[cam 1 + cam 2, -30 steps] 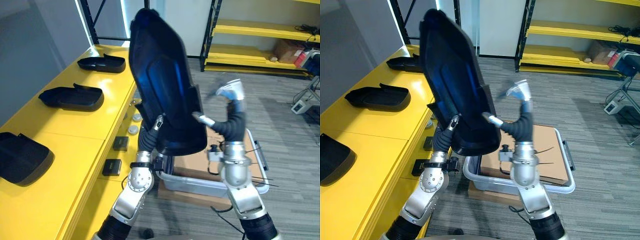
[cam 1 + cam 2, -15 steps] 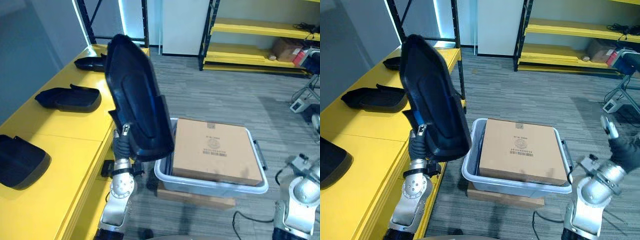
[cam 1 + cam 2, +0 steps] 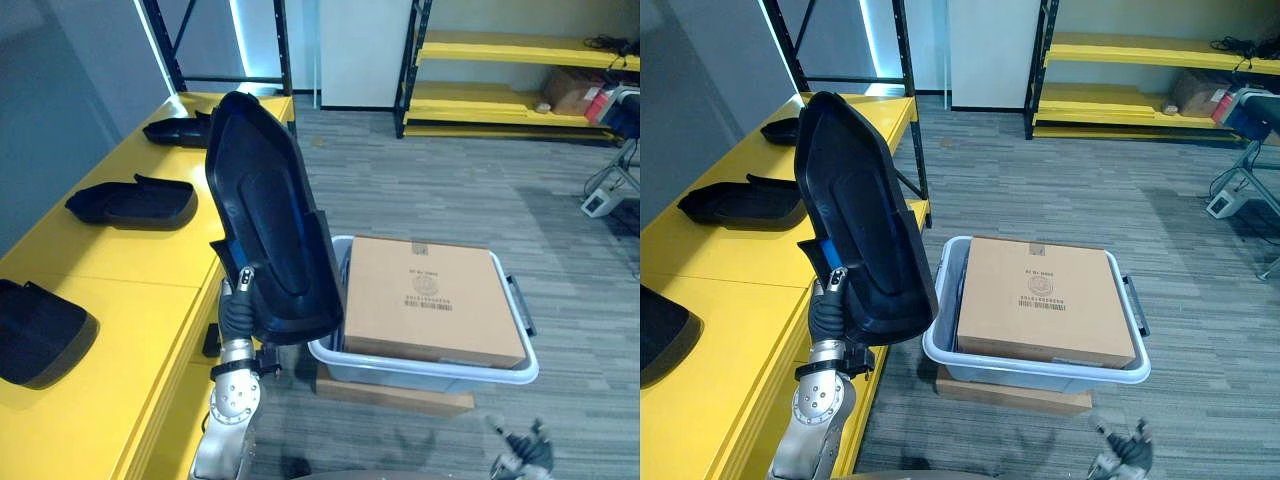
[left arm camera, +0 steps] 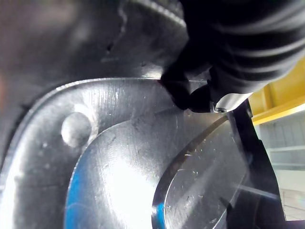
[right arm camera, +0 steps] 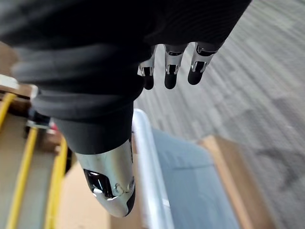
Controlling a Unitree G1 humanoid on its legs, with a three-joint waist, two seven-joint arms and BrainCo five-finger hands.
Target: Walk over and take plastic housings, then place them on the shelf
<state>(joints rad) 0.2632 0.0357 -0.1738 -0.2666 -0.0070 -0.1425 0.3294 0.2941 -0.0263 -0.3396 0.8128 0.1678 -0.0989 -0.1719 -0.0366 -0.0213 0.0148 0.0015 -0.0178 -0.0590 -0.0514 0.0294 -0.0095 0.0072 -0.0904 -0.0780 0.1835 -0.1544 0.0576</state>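
A large black plastic housing (image 3: 268,225) stands upright in front of me, its hollow glossy inside (image 4: 119,157) facing my left hand. My left hand (image 3: 243,287) grips its lower edge from behind, one finger hooked over the rim, the thumb (image 4: 190,100) pressed on the inner face. My right hand (image 5: 167,71) hangs low at the lower right (image 3: 518,452), fingers relaxed and holding nothing, above the grey carpet. Three more black housings (image 3: 130,200) (image 3: 185,130) (image 3: 40,330) lie on the yellow shelf top (image 3: 150,260) to my left.
A grey plastic tote (image 3: 420,365) holding a cardboard box (image 3: 435,300) sits on another cardboard box just right of the held housing. Yellow racking (image 3: 500,100) with boxes lines the far wall. A dark rack upright (image 3: 283,50) rises behind the yellow shelf.
My right arm has let go of the housing and dropped to the lower right. The housing now rests in the left hand alone, slightly lower and further left, uncovering the tote and box.
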